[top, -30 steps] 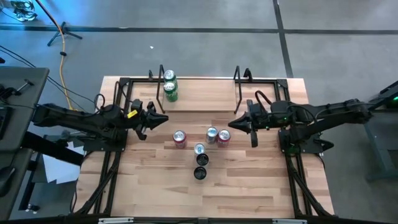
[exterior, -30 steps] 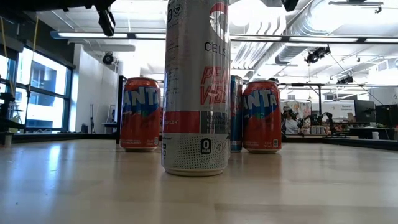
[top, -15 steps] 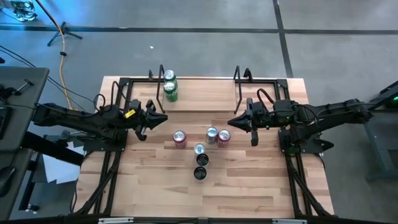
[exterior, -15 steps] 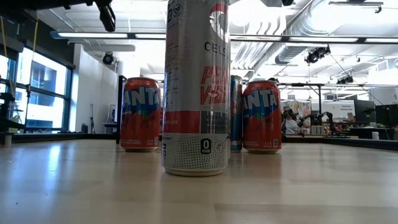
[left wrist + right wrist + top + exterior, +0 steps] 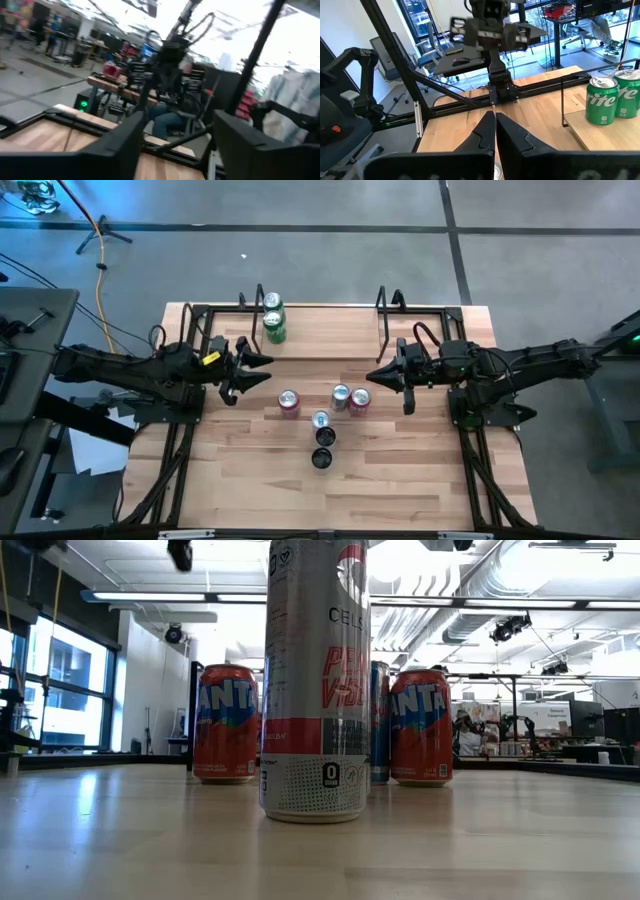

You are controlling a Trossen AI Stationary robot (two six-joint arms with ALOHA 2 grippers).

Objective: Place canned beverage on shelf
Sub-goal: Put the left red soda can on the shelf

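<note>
Mid-frame: red can, likely rigid, slick, thin-walled; best pinched around mid-body. Left gripper spread, empty, upper left near shelf; right gripper clenched, empty.

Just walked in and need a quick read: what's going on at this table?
Two robot arms hover over a wooden table, neither holding anything. The left hand stands open beside the shelf; the right hand is shut. Two green cans sit on the shelf's left end. Six more cans wait mid-table.
</note>
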